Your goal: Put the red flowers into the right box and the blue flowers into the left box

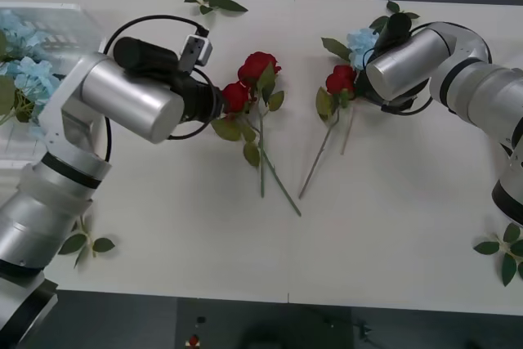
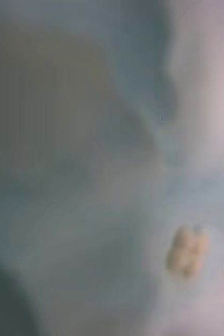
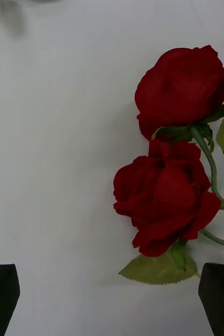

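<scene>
White tabletop [image 1: 392, 234]: three red flowers [image 1: 249, 79] lie mid-table, velvety blooms away from the robot, thin stems trailing back toward it. Left gripper [image 3: 112, 302], black fingers spread wide, hovers just beside them. Right gripper sits at a pale blue flower [image 1: 361, 41]; its fingers I cannot tell. Left box [image 1: 49, 18], translucent, holds blue puffs.

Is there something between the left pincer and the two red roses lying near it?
Nothing visible. The left pincer is open, its black fingertips apart over bare white table, and the nearer red rose lies just ahead with only its leaf in front. The second rose lies beyond it.
</scene>
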`<move>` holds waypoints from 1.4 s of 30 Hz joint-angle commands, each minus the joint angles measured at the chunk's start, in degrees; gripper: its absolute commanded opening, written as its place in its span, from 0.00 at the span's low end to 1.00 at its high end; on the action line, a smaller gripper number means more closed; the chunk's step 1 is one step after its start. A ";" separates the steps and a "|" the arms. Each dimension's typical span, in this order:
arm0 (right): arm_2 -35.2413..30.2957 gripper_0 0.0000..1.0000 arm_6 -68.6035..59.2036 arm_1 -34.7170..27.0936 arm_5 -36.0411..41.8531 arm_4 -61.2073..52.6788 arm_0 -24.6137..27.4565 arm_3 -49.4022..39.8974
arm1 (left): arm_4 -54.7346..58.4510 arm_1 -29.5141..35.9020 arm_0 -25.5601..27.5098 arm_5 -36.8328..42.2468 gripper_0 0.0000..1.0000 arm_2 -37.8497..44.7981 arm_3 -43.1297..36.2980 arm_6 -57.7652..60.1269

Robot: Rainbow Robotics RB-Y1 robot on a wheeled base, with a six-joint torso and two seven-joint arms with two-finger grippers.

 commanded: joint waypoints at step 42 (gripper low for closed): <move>-29.56 0.00 35.33 -16.63 4.64 -7.74 8.70 -27.69 | -11.95 -7.46 -3.34 -19.43 0.93 -11.51 13.48 17.18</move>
